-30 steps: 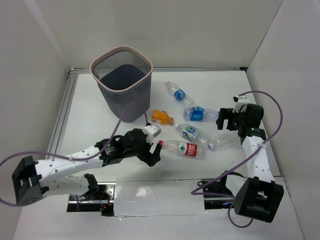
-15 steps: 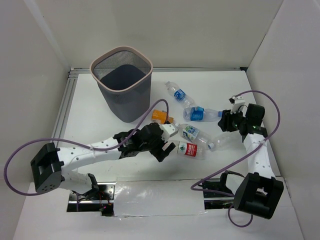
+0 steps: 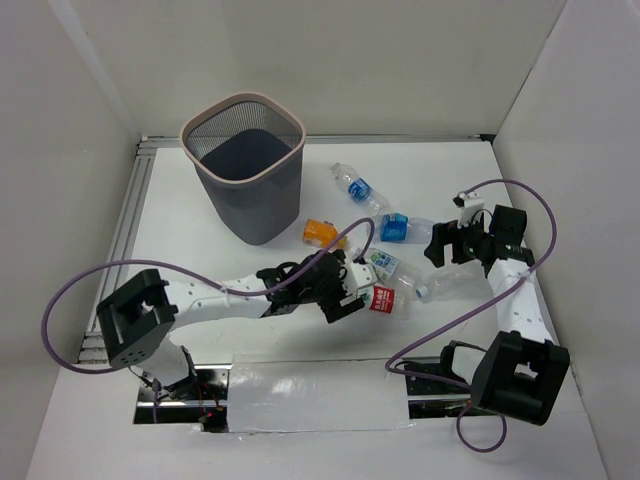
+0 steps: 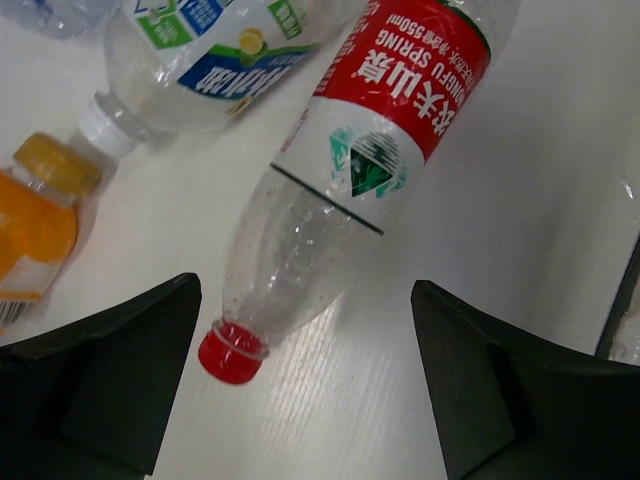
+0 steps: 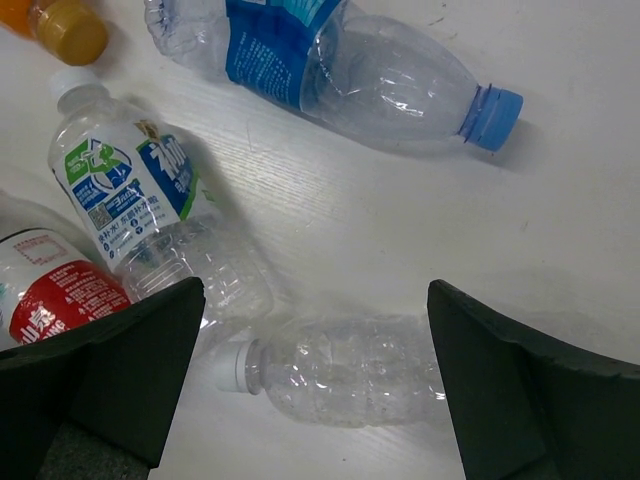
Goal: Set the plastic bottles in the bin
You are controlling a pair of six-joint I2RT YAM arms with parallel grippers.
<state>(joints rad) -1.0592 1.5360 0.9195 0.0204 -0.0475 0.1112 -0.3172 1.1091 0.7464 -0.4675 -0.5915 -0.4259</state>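
Note:
The wire-mesh bin (image 3: 195, 150) stands at the back left. Six bottles lie on the table to its right: two blue-labelled (image 3: 355, 187) (image 3: 400, 227), an orange one (image 3: 320, 233), a green-white one (image 3: 385, 265), a red-white one (image 3: 388, 298) and a clear unlabelled one (image 3: 447, 282). My left gripper (image 3: 345, 295) is open over the cap end of the red-white bottle (image 4: 385, 130), whose red cap (image 4: 230, 352) lies near the left finger. My right gripper (image 3: 445, 245) is open above the clear bottle (image 5: 350, 372), which lies between its fingers below.
White walls close in the table on the left, back and right. In the right wrist view the blue-labelled bottle (image 5: 340, 60) and the green-white bottle (image 5: 140, 190) lie close to the clear one. Purple cables loop beside both arms.
My left arm has reached right, bringing its gripper from near the orange bottle to the red-white bottle's cap end. My right gripper has shifted slightly left over the clear bottle.

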